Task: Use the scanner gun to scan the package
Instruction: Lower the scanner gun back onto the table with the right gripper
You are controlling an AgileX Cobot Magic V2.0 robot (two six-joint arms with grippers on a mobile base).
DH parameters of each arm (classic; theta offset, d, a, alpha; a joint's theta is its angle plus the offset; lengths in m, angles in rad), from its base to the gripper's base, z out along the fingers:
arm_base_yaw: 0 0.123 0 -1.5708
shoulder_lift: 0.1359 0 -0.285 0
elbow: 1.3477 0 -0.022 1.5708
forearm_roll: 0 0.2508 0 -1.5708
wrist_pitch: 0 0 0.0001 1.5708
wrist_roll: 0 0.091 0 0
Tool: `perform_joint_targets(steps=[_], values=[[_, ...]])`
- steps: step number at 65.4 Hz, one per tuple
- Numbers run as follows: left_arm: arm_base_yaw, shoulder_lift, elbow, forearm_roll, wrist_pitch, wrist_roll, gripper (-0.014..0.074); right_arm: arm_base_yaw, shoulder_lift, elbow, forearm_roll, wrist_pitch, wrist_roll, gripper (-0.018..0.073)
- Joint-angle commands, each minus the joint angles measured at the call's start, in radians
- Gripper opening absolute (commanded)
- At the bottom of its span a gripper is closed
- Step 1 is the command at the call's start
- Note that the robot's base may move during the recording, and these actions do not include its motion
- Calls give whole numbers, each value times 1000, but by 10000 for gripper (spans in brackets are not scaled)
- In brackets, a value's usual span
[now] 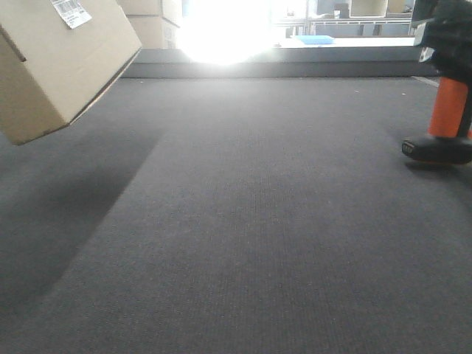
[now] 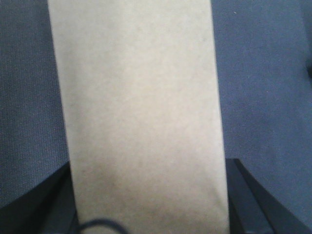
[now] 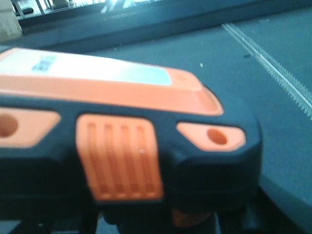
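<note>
Looking over the grey bench [image 1: 243,221], I see the package [image 1: 59,66] hanging tilted above its left side, clamped between the two dark fingers [image 2: 253,200] of the left pincer [image 2: 148,195]. The scanner gun [image 1: 448,107] stands upright at the far right, foot low near the bench; how far the right pincer is open I cannot tell. The white sticker [image 1: 71,12] faces the front camera.

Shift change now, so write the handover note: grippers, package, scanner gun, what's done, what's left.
Left gripper: shut on the package, held tilted off the grey surface, sticker facing the front camera.
Right gripper: jaws hidden behind the scanner gun, grip unconfirmed. The gun is upright at the front view's right edge.
Done: package lifted.
Left: aim the gun at the sticker and scan.
</note>
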Motion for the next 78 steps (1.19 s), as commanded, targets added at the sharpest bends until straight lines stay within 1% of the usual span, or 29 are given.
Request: perform_joint_targets(steps=[1,16,30,45,47,51,53,55,60,61,62,64,70,74,78], values=[[-3,-16,-10,-16,-8,-6,-111,-7,7,-3,-1,-85,1,-162],[-3,-16,-10,-18,-8,-6,-111,-7,9,-3,-1,-94,1,-162],[-3,-16,-10,-19,-8,-6,-111,-7,9,-3,-67,-82,1,-162],[-3,-16,-10,-19,-8,-6,-111,-7,9,-3,-71,-65,1,-162],[-3,-16,-10,-19,-8,-6,-111,-7,9,-3,-71,-63,1,-149],[-3,-16,-10,-24,-8,-6,-111,-7,9,-3,-71,-59,1,-84],[-3,-16,-10,-28,-8,-6,-111,-7,9,-3,-71,-59,1,-19],[-3,-16,-10,-32,-8,-6,-111,-7,9,-3,-71,-59,1,27],[-3,-16,-10,-44,-8,-6,-111,-7,9,-3,-71,-59,1,223],[-3,-16,-10,-46,-8,-6,-111,-7,9,-3,-71,-59,1,241],[-3,-16,-10,-46,-8,-6,-111,-7,9,-3,-71,-59,1,295],[-3,-16,-10,-53,-8,-6,-111,-7,9,-3,-71,-59,-1,375],[-3,-16,-10,-58,-8,-6,-111,-7,9,-3,-71,-55,-32,501],[-3,-16,-10,-58,-8,-6,-111,-7,9,-3,-71,-40,-48,542],[-3,-16,-10,-60,-8,-6,-111,-7,9,-3,-71,-12,-77,564]])
